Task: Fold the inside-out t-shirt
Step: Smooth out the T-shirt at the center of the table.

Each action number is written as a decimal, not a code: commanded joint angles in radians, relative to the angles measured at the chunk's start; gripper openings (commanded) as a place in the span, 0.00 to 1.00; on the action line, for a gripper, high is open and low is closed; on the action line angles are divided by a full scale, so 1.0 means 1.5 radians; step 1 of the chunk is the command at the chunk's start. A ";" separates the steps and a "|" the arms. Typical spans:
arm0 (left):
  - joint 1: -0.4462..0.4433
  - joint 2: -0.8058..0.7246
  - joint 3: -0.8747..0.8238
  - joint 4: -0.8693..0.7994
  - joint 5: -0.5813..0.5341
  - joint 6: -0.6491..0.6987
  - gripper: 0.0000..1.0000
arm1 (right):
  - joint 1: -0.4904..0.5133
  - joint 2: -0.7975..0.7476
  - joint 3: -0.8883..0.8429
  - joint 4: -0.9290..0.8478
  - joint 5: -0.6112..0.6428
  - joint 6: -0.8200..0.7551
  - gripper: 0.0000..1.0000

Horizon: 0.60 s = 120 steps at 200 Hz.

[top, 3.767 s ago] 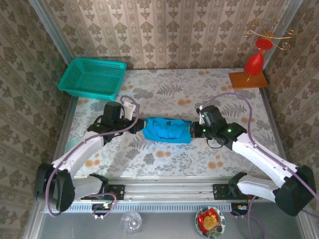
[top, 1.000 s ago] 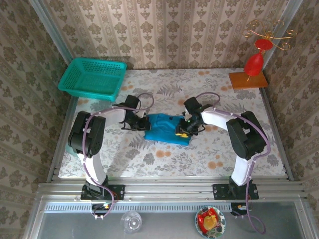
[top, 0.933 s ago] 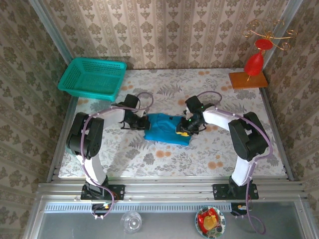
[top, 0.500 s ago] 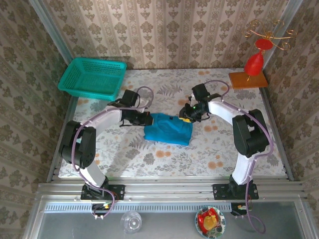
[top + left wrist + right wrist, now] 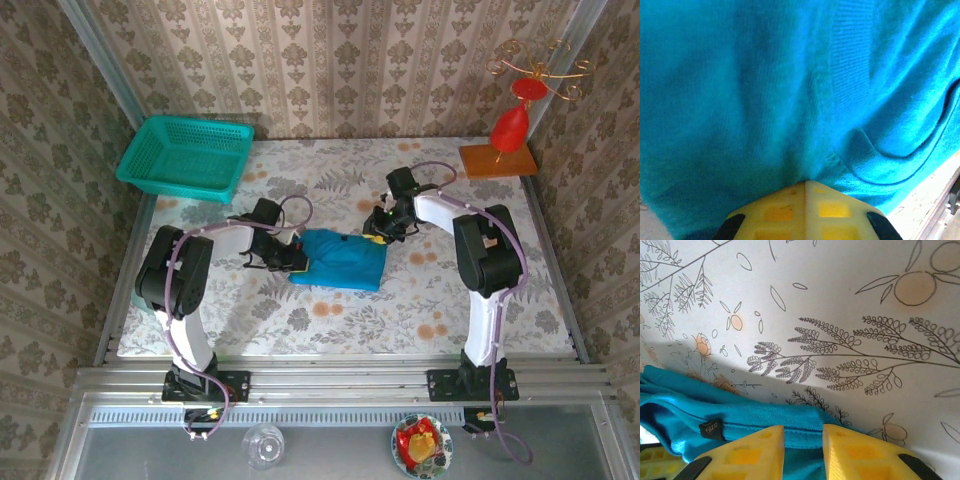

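My left gripper point(image 5: 805, 184) is pinched shut on the left edge of the inside-out t-shirt point(image 5: 345, 262), probably to anchor it. My right gripper point(image 5: 803, 435) has its 2 fingers apart astride the far-right hem, likely positioned to pinch it.

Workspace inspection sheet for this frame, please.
Surface: floral tablecloth, flat.
Job's things: blue t-shirt lying fairly flat mid-table.
Clutter: teal basket far left; red ornament far right; glass and red dish on near ledge.
Grippers: left gripper shut on t-shirt's left edge; right gripper open, straddling its hem.
Cables: purple cables loop along both arms, unsnagged.
Surroundings: wallpapered walls.
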 commanded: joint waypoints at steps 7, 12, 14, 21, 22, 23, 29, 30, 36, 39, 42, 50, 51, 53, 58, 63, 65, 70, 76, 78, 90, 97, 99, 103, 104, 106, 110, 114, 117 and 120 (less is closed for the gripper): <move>0.001 -0.004 -0.021 -0.007 -0.032 -0.005 0.05 | -0.003 -0.090 -0.036 -0.073 0.053 -0.016 0.30; 0.001 -0.005 -0.020 -0.008 -0.032 -0.006 0.05 | -0.003 -0.097 -0.043 -0.085 0.066 -0.015 0.30; 0.001 -0.006 -0.020 -0.010 -0.032 -0.007 0.05 | -0.003 -0.100 -0.046 -0.089 0.071 -0.016 0.31; 0.002 -0.006 -0.018 -0.010 -0.032 -0.007 0.05 | -0.003 -0.108 -0.057 -0.100 0.089 -0.015 0.32; 0.002 -0.006 -0.018 -0.010 -0.032 -0.007 0.05 | -0.003 -0.108 -0.059 -0.101 0.092 -0.015 0.32; 0.002 -0.007 -0.018 -0.010 -0.031 -0.007 0.05 | -0.003 -0.109 -0.059 -0.102 0.094 -0.014 0.32; 0.002 -0.007 -0.017 -0.011 -0.031 -0.007 0.05 | -0.004 -0.115 -0.070 -0.107 0.104 -0.011 0.32; 0.002 -0.007 -0.017 -0.011 -0.031 -0.007 0.05 | -0.004 -0.115 -0.072 -0.107 0.105 -0.011 0.32; 0.002 -0.007 -0.016 -0.012 -0.030 -0.007 0.06 | -0.004 -0.117 -0.080 -0.106 0.107 -0.009 0.33; 0.002 -0.007 -0.015 -0.013 -0.030 -0.006 0.06 | -0.004 -0.119 -0.083 -0.106 0.107 -0.008 0.33; 0.002 -0.006 -0.014 -0.013 -0.029 -0.006 0.06 | -0.004 -0.119 -0.087 -0.105 0.105 -0.007 0.33; 0.002 -0.005 -0.014 -0.014 -0.023 -0.002 0.06 | -0.003 -0.119 -0.097 -0.096 0.100 -0.004 0.33; 0.003 -0.004 -0.014 -0.014 -0.022 -0.002 0.06 | -0.003 -0.119 -0.098 -0.094 0.099 -0.003 0.33; 0.002 -0.003 -0.014 -0.014 -0.020 -0.001 0.06 | -0.003 -0.118 -0.101 -0.091 0.096 -0.003 0.33; 0.003 -0.001 -0.012 -0.016 -0.018 0.001 0.07 | -0.004 -0.116 -0.106 -0.082 0.090 0.000 0.33; 0.002 0.002 -0.010 -0.019 -0.017 0.004 0.07 | -0.003 -0.115 -0.110 -0.074 0.083 0.002 0.33; 0.002 0.002 -0.010 -0.019 -0.017 0.005 0.07 | -0.004 -0.113 -0.111 -0.072 0.083 0.003 0.33; 0.002 0.005 -0.007 -0.022 -0.018 0.007 0.07 | -0.004 -0.109 -0.110 -0.069 0.081 0.005 0.33; 0.002 0.008 -0.005 -0.026 -0.018 0.010 0.06 | -0.003 -0.104 -0.108 -0.065 0.076 0.007 0.33; 0.002 0.008 -0.004 -0.027 -0.018 0.011 0.07 | -0.004 -0.103 -0.108 -0.064 0.074 0.007 0.33; 0.003 0.008 -0.002 -0.032 -0.018 0.013 0.06 | -0.004 -0.095 -0.102 -0.056 0.063 0.011 0.32; 0.003 0.007 -0.003 -0.033 -0.018 0.013 0.06 | -0.003 -0.092 -0.098 -0.052 0.058 0.014 0.31; 0.002 0.006 -0.003 -0.033 -0.018 0.013 0.06 | -0.003 -0.091 -0.097 -0.051 0.056 0.014 0.31; 0.002 0.005 -0.003 -0.033 -0.018 0.013 0.06 | -0.003 -0.090 -0.097 -0.046 0.050 0.016 0.30; 0.002 0.005 -0.003 -0.033 -0.018 0.013 0.06 | -0.003 -0.090 -0.096 -0.045 0.049 0.017 0.30; 0.002 0.005 -0.003 -0.033 -0.018 0.013 0.07 | -0.003 -0.090 -0.096 -0.043 0.047 0.018 0.29; 0.002 0.004 -0.003 -0.034 -0.018 0.013 0.06 | -0.003 -0.092 -0.096 -0.038 0.043 0.019 0.27; 0.003 0.003 -0.003 -0.035 -0.018 0.014 0.06 | -0.002 -0.094 -0.096 -0.032 0.040 0.022 0.25; 0.003 0.002 -0.002 -0.035 -0.018 0.014 0.06 | -0.002 -0.095 -0.095 -0.029 0.038 0.024 0.24; 0.004 0.002 -0.003 -0.036 -0.018 0.014 0.06 | -0.002 -0.096 -0.094 -0.026 0.036 0.026 0.23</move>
